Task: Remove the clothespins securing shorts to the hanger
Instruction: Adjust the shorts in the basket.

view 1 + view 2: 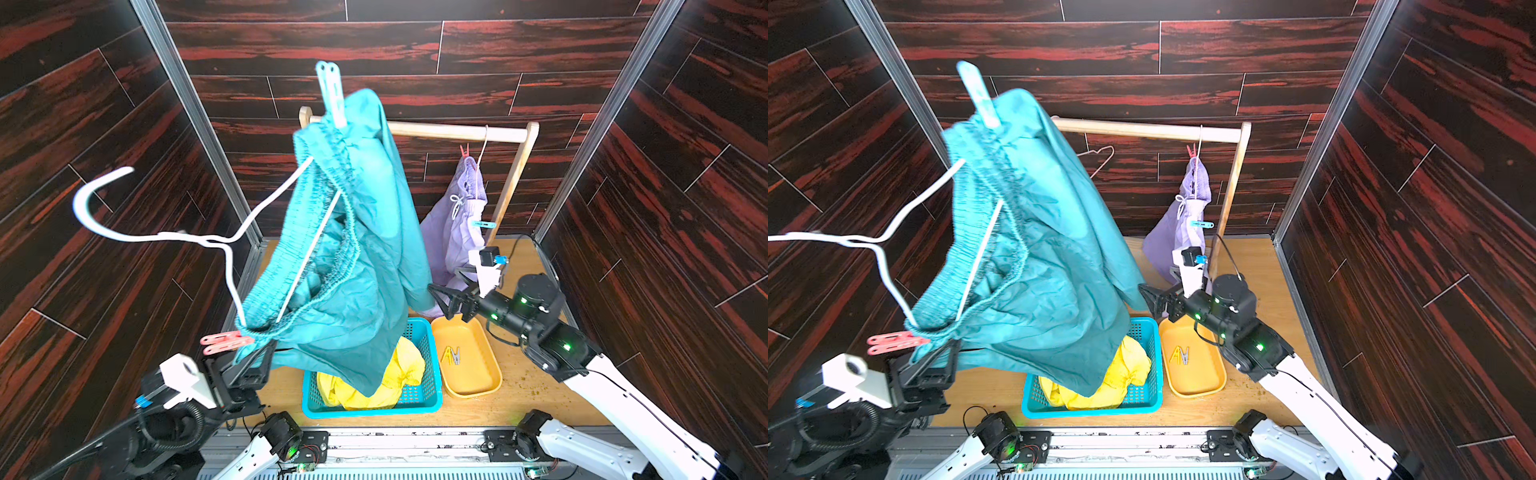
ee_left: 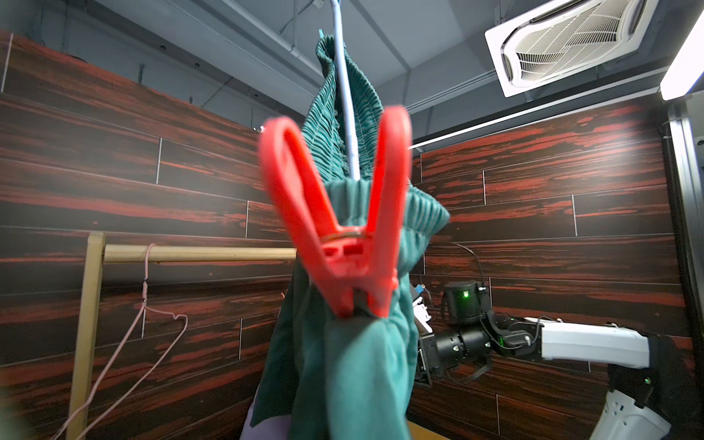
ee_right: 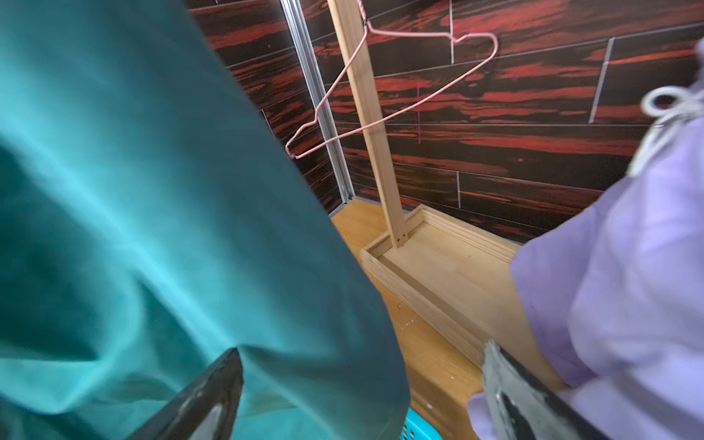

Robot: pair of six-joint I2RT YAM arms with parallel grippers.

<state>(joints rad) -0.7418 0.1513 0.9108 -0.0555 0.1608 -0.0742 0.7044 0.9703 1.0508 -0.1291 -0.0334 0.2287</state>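
My left gripper (image 1: pixel 253 361) is shut on a corner of the teal shorts (image 1: pixel 353 257) and holds them up on a tilted white hanger (image 1: pixel 166 237). A red-pink clothespin (image 1: pixel 226 343) (image 2: pixel 343 228) clamps the waistband right above that grip. A light blue clothespin (image 1: pixel 330 95) clamps the top corner. In the left wrist view fabric hides the jaws. My right gripper (image 1: pixel 446 299) (image 3: pixel 364 346) is open at the hanging teal hem, touching nothing I can make out. Lavender shorts (image 1: pixel 461 232) hang on the rail with a red clothespin (image 1: pixel 464 150) and a blue clothespin (image 1: pixel 483 225).
A blue basket (image 1: pixel 432 399) holds the yellow shorts (image 1: pixel 374 382). Beside it an orange tray (image 1: pixel 478 386) holds a yellow and a grey clothespin. An empty pink hanger (image 1: pixel 1100 160) hangs on the wooden rail (image 1: pixel 457 132). Dark panel walls close in on both sides.
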